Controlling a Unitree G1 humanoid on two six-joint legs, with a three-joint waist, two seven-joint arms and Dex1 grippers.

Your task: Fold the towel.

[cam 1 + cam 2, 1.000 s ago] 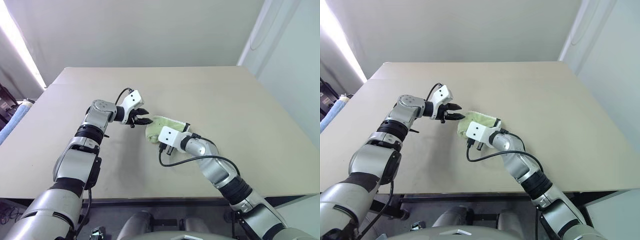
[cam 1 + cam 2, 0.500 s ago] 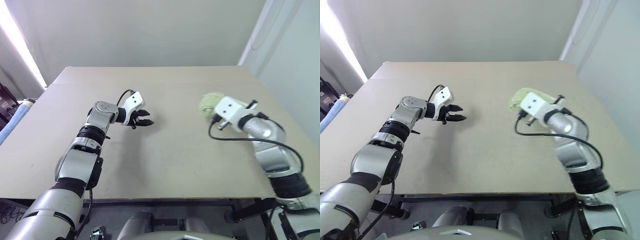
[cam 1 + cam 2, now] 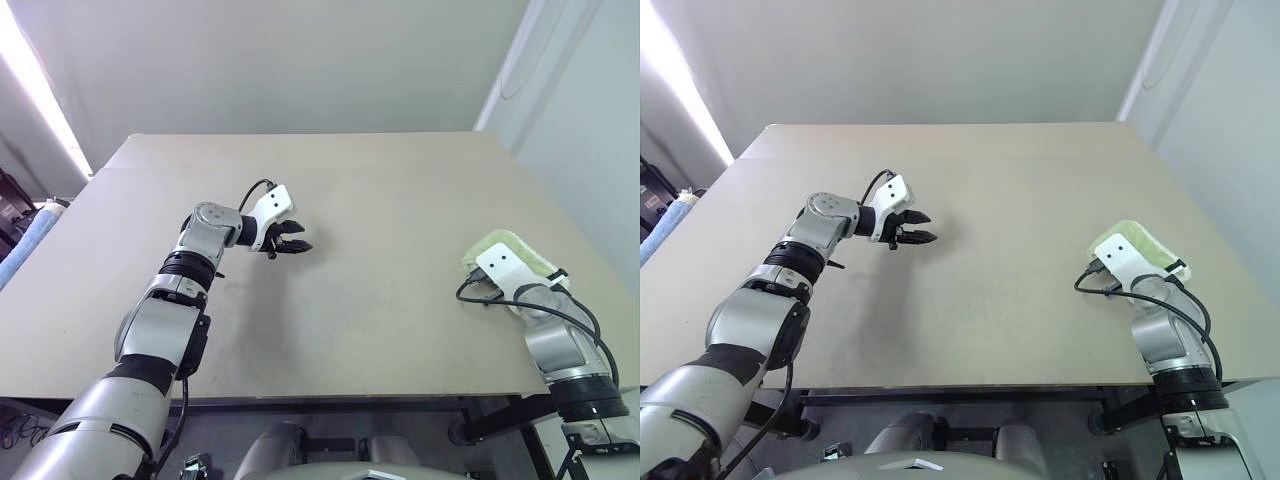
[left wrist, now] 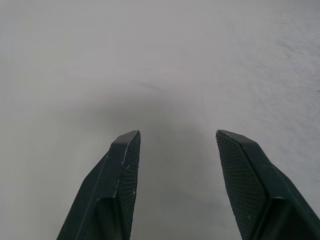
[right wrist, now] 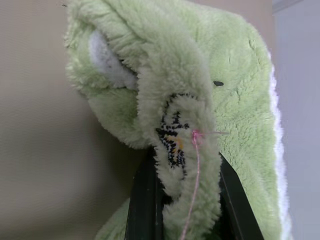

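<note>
One bunched towel in right gripper, table's right edge.

Two head cameras overlook the table (same scene); wrist cameras sit close behind each pincer.

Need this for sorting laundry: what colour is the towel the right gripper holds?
Light green towel with a white edge, clearest in the right wrist view.
</note>
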